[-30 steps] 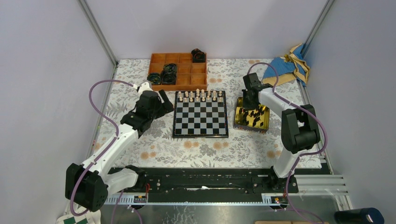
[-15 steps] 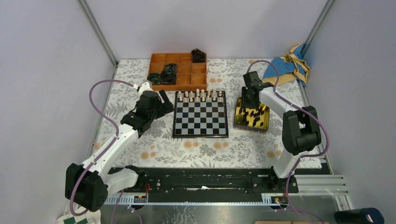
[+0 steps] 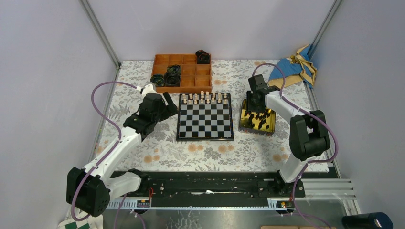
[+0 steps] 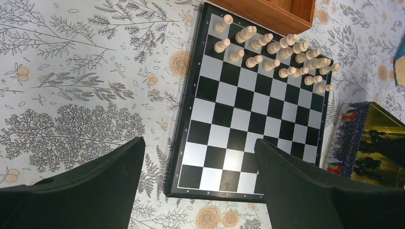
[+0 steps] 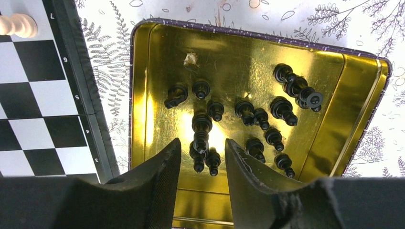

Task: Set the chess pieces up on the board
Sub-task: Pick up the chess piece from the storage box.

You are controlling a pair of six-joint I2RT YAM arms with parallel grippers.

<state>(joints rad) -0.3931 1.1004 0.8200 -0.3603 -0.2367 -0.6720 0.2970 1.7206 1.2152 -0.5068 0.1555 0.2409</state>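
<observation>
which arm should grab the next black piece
Right. The right gripper hangs open over the gold tin holding the black chess pieces; the left gripper is over the board's opposite edge, away from the tin.

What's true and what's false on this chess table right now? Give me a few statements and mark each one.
1. The cream chessmen fill the two far rows of the board. True.
2. The black chess pieces stand on the board's near rows. False: they lie loose in the gold tin to the right of the board.
3. The right gripper is open above the tin. True.
4. The left gripper is shut on a cream pawn. False: it is open and empty, left of the board.
5. The wooden tray beyond the board holds black coiled rings. True.
</observation>
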